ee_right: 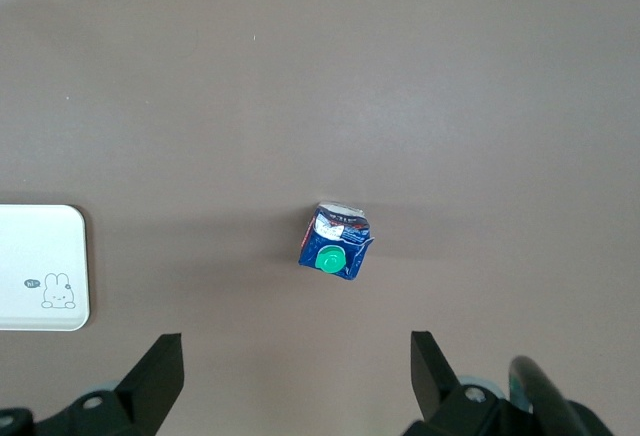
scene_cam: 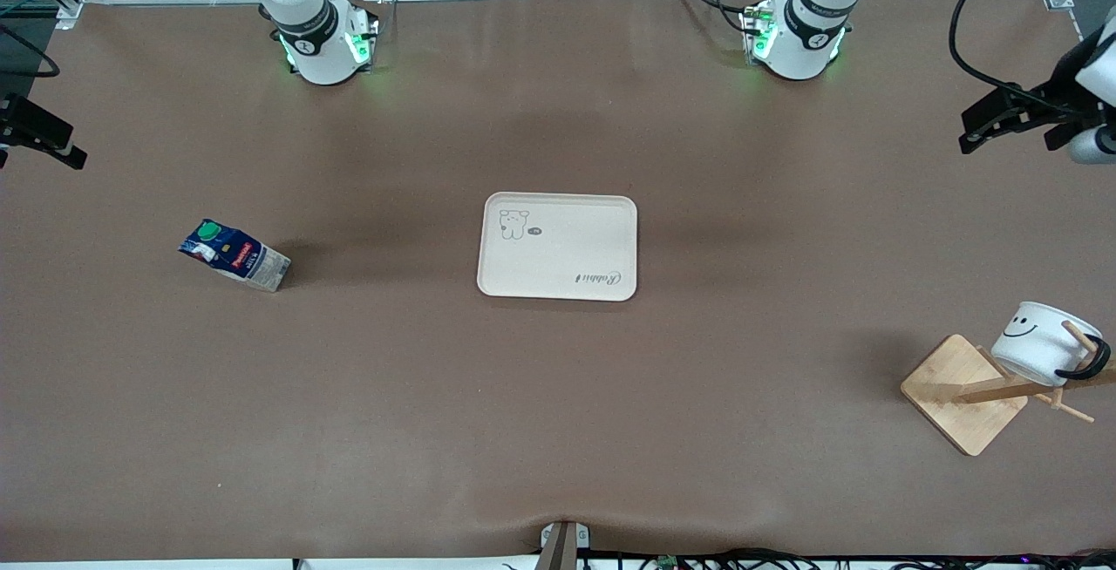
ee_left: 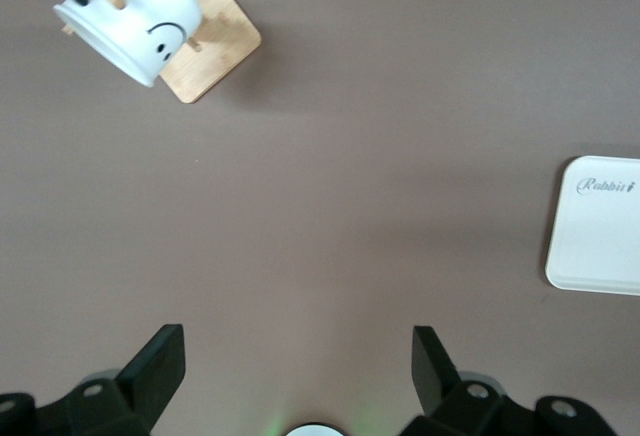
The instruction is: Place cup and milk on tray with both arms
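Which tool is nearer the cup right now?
Left. The left tool hangs open above the table at the cup's end; the right tool is open over the milk at the right arm's end.

"Rabbit" on the tray [scene_cam: 558, 247]
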You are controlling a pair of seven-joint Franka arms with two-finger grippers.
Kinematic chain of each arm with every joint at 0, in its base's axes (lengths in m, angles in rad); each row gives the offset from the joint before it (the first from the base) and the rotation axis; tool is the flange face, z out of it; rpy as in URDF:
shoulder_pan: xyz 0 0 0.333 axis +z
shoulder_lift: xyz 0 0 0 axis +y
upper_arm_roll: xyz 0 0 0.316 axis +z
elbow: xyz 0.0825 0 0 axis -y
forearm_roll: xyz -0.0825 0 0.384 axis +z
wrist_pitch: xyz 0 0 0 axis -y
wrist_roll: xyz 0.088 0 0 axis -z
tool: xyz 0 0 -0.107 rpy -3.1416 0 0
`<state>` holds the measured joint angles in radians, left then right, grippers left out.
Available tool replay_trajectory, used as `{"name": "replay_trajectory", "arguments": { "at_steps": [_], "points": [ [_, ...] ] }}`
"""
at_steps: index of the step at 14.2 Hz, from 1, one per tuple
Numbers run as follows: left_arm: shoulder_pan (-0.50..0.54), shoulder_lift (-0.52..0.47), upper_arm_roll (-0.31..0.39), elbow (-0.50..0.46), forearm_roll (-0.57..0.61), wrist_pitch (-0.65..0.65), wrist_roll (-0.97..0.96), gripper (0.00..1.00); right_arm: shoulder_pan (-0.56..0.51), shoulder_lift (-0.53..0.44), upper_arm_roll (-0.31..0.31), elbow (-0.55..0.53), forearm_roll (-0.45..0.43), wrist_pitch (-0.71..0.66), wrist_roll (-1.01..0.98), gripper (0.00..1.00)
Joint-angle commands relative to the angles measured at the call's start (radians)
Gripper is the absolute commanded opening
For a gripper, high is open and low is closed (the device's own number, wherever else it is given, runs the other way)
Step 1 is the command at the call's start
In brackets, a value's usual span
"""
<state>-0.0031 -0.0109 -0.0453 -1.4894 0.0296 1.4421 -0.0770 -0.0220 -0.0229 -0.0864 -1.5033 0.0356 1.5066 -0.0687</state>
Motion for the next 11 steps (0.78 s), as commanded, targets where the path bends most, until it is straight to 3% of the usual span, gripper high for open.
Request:
{"name": "replay_trajectory", "arguments": {
  "at_steps": [1,7,11],
  "points": [
    [0.064,-0.003,-0.007,-0.003,0.003,0.023,-0.006,1.0,-0.015,0.011,0.008,0.023,-0.008,-0.019,-0.007,1.0],
    [0.167,-0.073,-0.01,-0.216,-0.034,0.292,0.02,1.0,-0.015,0.012,0.007,0.02,-0.01,-0.02,-0.008,1.0],
    [0.229,-0.095,-0.01,-0.409,-0.154,0.561,0.063,1.0,-0.012,0.021,0.008,0.021,-0.017,-0.02,-0.008,1.0]
  ]
}}
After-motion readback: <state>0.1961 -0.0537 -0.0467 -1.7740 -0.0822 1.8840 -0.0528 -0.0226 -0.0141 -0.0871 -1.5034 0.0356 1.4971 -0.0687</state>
